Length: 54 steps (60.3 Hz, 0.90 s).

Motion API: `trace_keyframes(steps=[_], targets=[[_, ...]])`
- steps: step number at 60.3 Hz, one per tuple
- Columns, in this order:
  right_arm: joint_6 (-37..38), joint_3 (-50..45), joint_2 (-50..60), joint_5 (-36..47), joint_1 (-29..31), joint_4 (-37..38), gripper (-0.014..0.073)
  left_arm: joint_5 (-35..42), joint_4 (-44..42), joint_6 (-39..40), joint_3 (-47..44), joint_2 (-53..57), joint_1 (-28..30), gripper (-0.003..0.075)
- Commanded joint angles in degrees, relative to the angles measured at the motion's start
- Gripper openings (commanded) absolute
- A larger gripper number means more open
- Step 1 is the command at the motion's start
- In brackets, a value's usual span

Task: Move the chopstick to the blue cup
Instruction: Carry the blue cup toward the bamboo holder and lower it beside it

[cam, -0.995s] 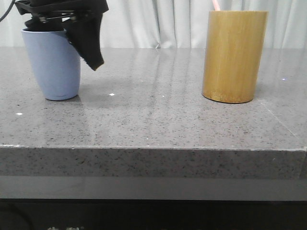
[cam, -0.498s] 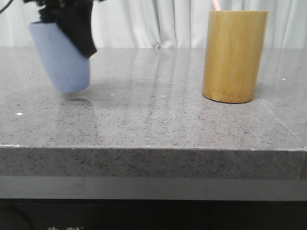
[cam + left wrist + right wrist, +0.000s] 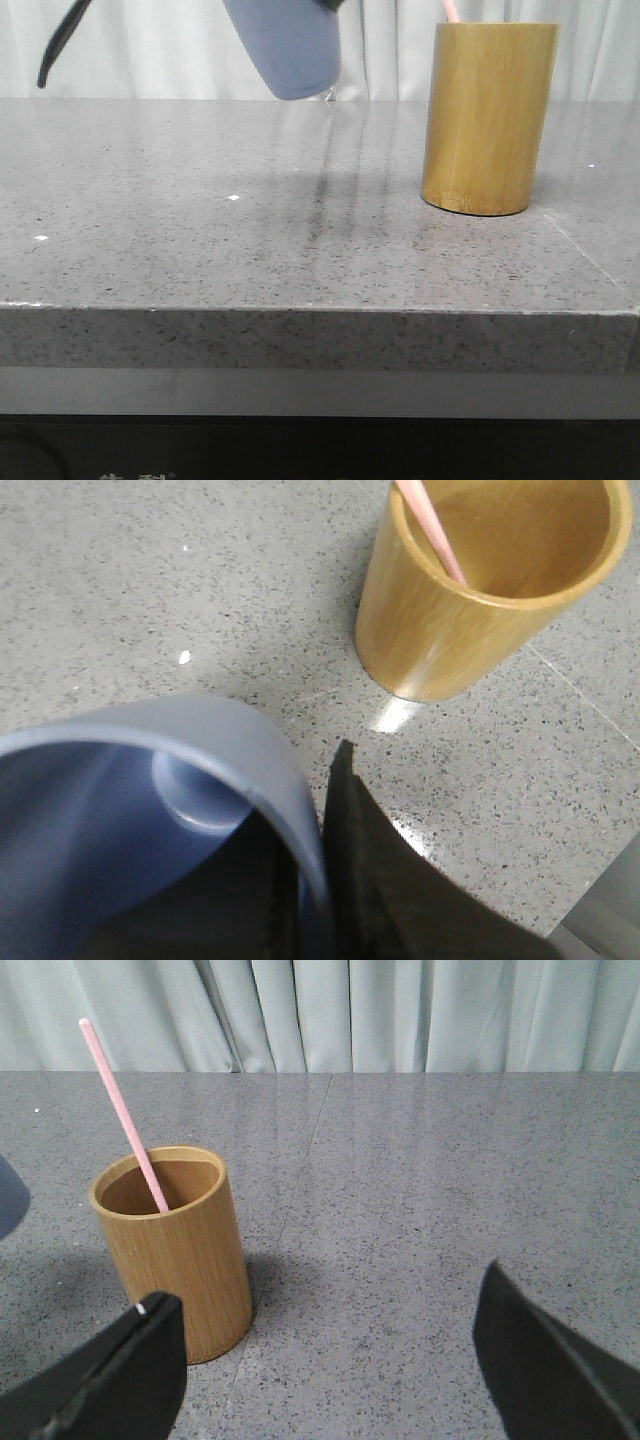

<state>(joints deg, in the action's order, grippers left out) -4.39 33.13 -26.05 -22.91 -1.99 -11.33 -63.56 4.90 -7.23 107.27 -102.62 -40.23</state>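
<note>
Left gripper (image 3: 320, 880) has the blue cup (image 3: 285, 45) pinched by its rim, up off the table (image 3: 300, 250) near the bamboo holder (image 3: 488, 118). 1 chopstick (image 3: 125, 1115) is in the holder (right gripper (image 3: 325, 1360) wide open). Next I'd set the cup down.

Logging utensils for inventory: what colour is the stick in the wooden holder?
Pale pink. The chopstick shows best in the right wrist view, leaning inside the bamboo holder.

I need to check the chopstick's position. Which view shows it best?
The right wrist view: the chopstick shows long, leaning inside the bamboo holder. The left wrist view shows a shorter part; the front view only its tip.
</note>
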Motion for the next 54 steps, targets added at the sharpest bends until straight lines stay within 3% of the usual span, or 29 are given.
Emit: trace_keyframes(steps=[1, 26, 31, 45, 54], targets=[[-0.4, 2.1, -0.6, 3.9, -0.1, 0.0, 0.06, 2.3, 1.0, 0.1, 3.0, -0.3, -0.5, -0.0018], [-0.4, 2.1, -0.6, 3.9, -0.1, 0.0, 0.06, -2.7, 4.8, 0.2, 7.9, -7.6, -0.5, -0.0004], [-0.4, 2.1, -0.6, 3.9, -0.1, 0.0, 0.06, -3.1, 4.7, 0.2, 7.9, -7.8, -0.5, 0.0052], [-0.4, 2.1, -0.6, 3.9, -0.1, 0.0, 0.06, -3.1, 4.6, 0.2, 7.9, -7.9, -0.5, 0.0344], [-0.4, 2.1, -0.6, 3.8, -0.1, 0.0, 0.06, -3.8, 4.6, 0.2, 8.5, -7.9, -0.5, 0.0389]])
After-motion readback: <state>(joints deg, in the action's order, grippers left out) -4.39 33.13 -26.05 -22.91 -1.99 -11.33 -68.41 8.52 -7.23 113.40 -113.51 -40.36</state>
